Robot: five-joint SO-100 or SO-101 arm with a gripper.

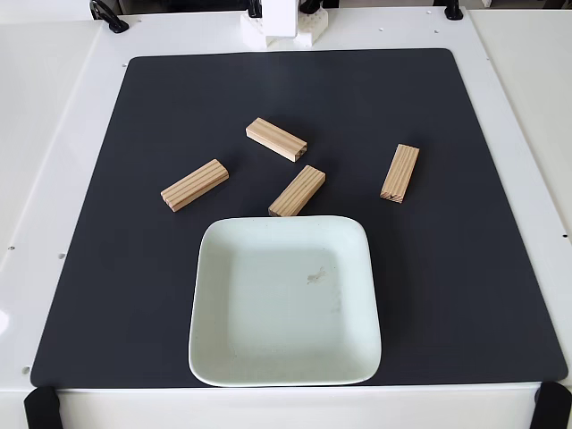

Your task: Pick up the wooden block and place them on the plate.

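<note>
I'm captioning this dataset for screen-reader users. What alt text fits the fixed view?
Four wooden blocks lie scattered on a black mat just beyond an empty pale mint square plate. The block nearest the plate almost meets its far rim. The white arm base stands at the mat's far edge.

Lab-style robot test bench, not a home.

Plain white tabletop (54,179) w/ small screw holes along left & right edges; black mat (447,223) laid square as work area; white arm base (279,27) bolted at far edge, black cables (107,16) far left; black clamps (40,407) at near corners. Staged props on mat: 4 wooden blocks (195,185) + plate (207,349). No household clutter.
</note>
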